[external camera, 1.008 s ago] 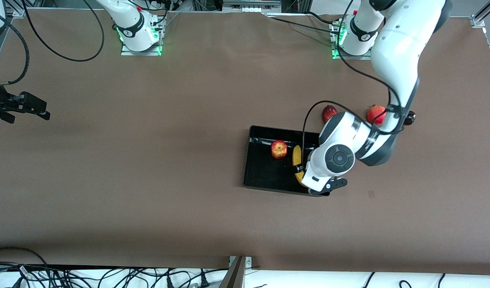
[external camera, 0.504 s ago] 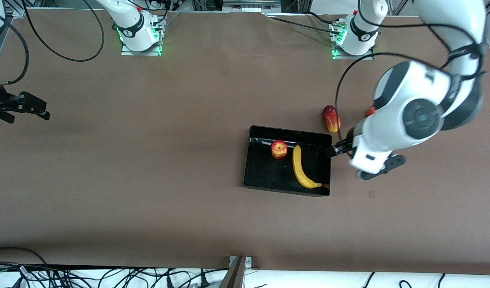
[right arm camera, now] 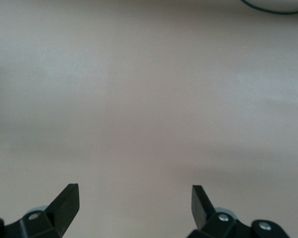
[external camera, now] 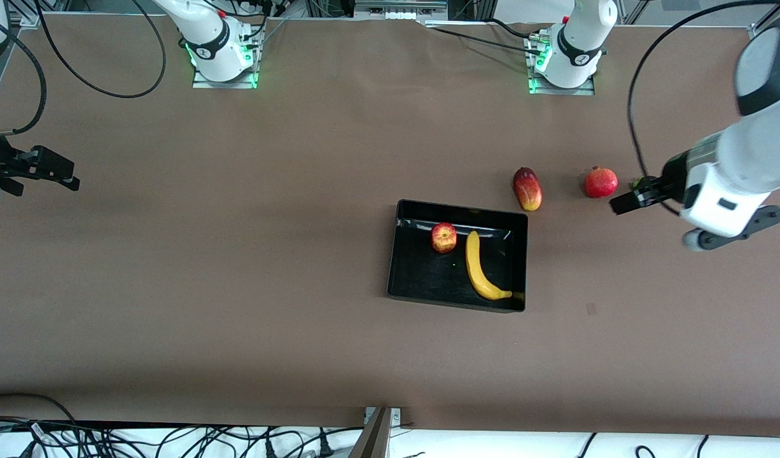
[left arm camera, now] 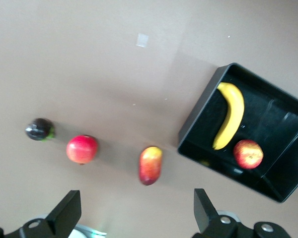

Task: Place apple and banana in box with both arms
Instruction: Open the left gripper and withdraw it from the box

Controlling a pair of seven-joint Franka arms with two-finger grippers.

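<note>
The left pincer (external camera: 626, 203) is being held released and empty in the air over the tabletop (external camera: 237, 267), toward the left arm's end; its fingers (left arm camera: 65, 214) are being kept wide apart. In the front view, the pomegranate (external camera: 601, 182) is being seen at about ten o'clock from that pincer, just beside it, and a small dark fruit (left arm camera: 39, 129) is being shown near the pomegranate in the left wrist view. The mango (external camera: 527, 189) is being seen at about nine o'clock from the pomegranate, apart from it. The box (external camera: 396, 254) is being seen at about seven o'clock from the mango, nearer to the front camera. Inside the box, the apple (external camera: 443, 237) and the banana (external camera: 478, 266) are being carried side by side, the banana toward the left arm's end and reaching down to the box's nearer wall.

The right pincer (external camera: 43, 172) is being held released and empty over bare tabletop at the right arm's end, well apart from the box, where its arm is being kept waiting. Its fingers (right arm camera: 64, 204) are being shown spread wide in the right wrist view.
</note>
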